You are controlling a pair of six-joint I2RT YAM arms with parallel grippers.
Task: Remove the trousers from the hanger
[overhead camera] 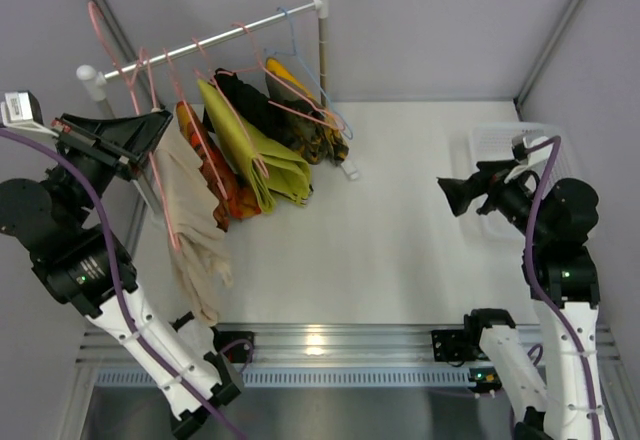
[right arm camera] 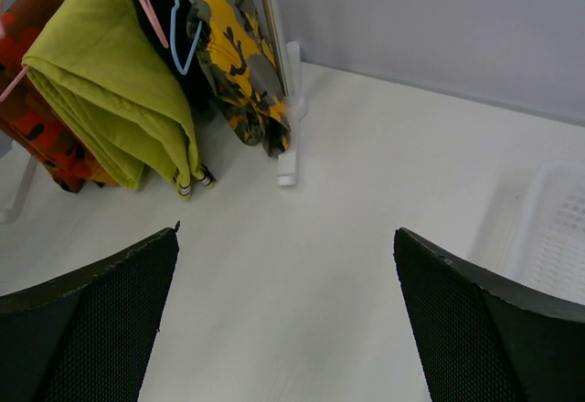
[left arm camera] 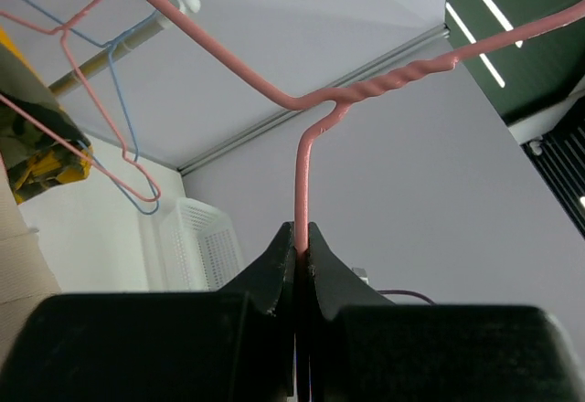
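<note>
Pink wire hanger [left arm camera: 301, 183] is pinched tight in the left gripper [left arm camera: 300, 248], with the fingers closed right on the wire just under the twisted neck. Pale beige trousers [overhead camera: 192, 230] drape off that hanger near the left end of the rail [overhead camera: 210, 39], and the orange-red trousers [overhead camera: 216, 173] hang just beside them. The right gripper [right arm camera: 285, 230] hovers wide open over the table [overhead camera: 400, 220] near the white basket [overhead camera: 497, 143], holding nothing.

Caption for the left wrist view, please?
Black left gripper shut on the thin pink wire hanger, white mesh basket behind.
</note>
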